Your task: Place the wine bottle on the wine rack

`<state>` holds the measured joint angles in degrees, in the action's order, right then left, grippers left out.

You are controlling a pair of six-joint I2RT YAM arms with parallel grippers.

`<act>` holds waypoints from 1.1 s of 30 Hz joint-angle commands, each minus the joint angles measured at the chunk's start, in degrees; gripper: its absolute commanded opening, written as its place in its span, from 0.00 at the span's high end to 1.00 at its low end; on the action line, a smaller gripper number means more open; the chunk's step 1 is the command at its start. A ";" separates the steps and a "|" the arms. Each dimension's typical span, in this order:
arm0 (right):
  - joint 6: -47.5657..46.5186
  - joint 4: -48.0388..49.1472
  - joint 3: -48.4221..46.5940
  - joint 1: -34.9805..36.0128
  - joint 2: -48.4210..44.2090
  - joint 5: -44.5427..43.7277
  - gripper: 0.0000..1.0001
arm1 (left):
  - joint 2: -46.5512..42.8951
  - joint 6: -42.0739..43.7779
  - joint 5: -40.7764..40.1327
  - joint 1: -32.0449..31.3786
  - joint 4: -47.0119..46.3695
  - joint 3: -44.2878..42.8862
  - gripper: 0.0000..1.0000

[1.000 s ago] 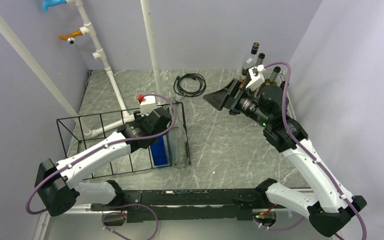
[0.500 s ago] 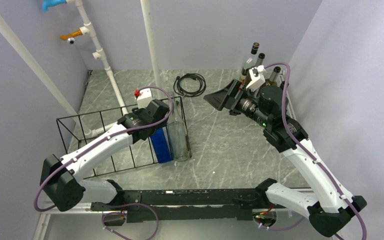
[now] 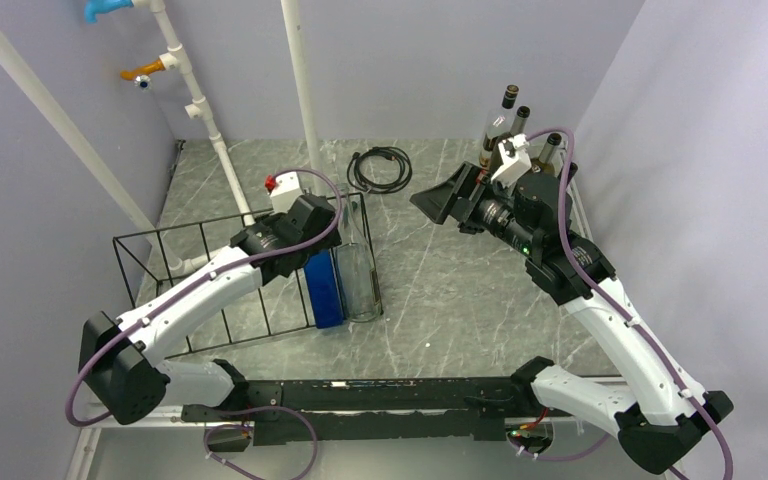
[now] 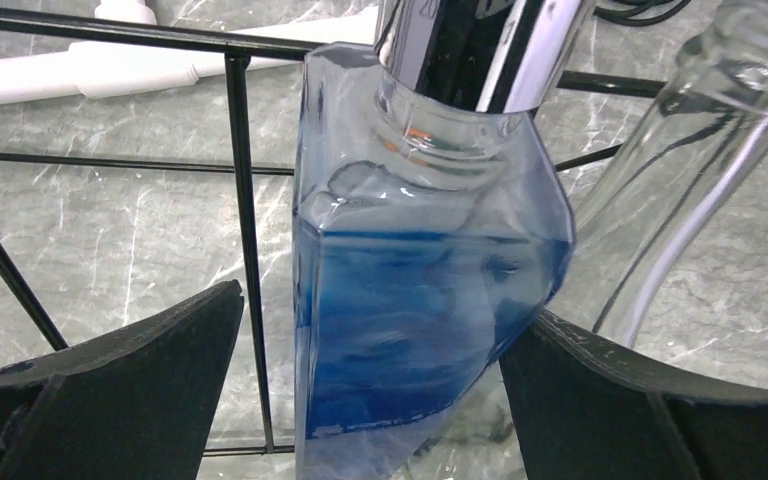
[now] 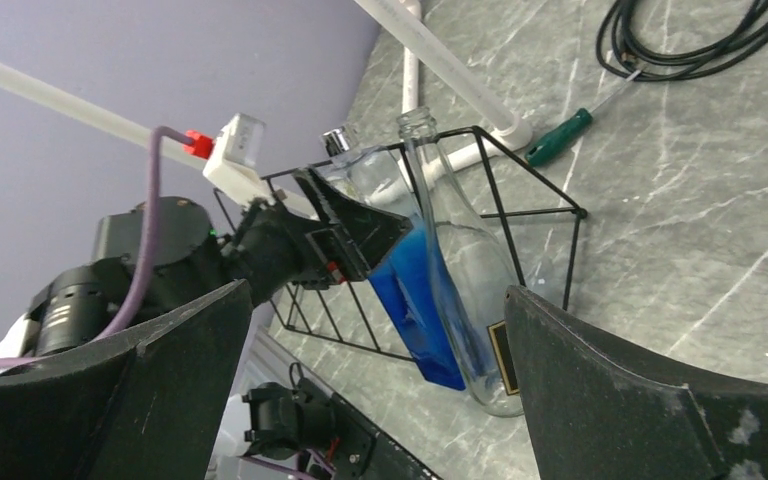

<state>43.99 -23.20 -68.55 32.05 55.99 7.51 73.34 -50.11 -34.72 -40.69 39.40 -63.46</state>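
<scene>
at the right end of the wine rack, blue bottle leaning, neck up toward the rack's far rail. straddled by left gripper, jaws apart, apparently unclamped. right gripper, also spread, well right of the rack.

The wine rack is set at the table's 9 o'clock, with a flat-sided bottle and a round bottle stood in its right end, a coiled cable at 12 o'clock and a bottle cluster at 2 o'clock.
</scene>
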 commanded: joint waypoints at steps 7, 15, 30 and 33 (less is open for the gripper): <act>-3.08 -4.65 -1.14 -0.16 -0.86 -5.93 0.00 | -11.65 7.06 -0.57 0.17 -9.05 -0.52 0.00; -5.87 -9.56 -0.84 -0.16 0.94 -15.32 0.01 | -23.90 25.48 13.51 0.14 -30.34 7.87 0.00; -7.73 -13.18 -0.44 -0.15 4.48 -22.79 0.01 | -21.60 38.80 23.13 -10.43 -34.16 5.89 0.00; -7.24 -13.22 1.09 -0.15 3.75 -24.58 0.02 | -21.97 41.27 19.08 -14.14 -34.37 6.47 0.00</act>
<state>37.50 -36.77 -67.75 32.01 60.77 -12.69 52.75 -14.28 -12.34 -51.09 8.80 -56.34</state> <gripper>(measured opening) 0.987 0.995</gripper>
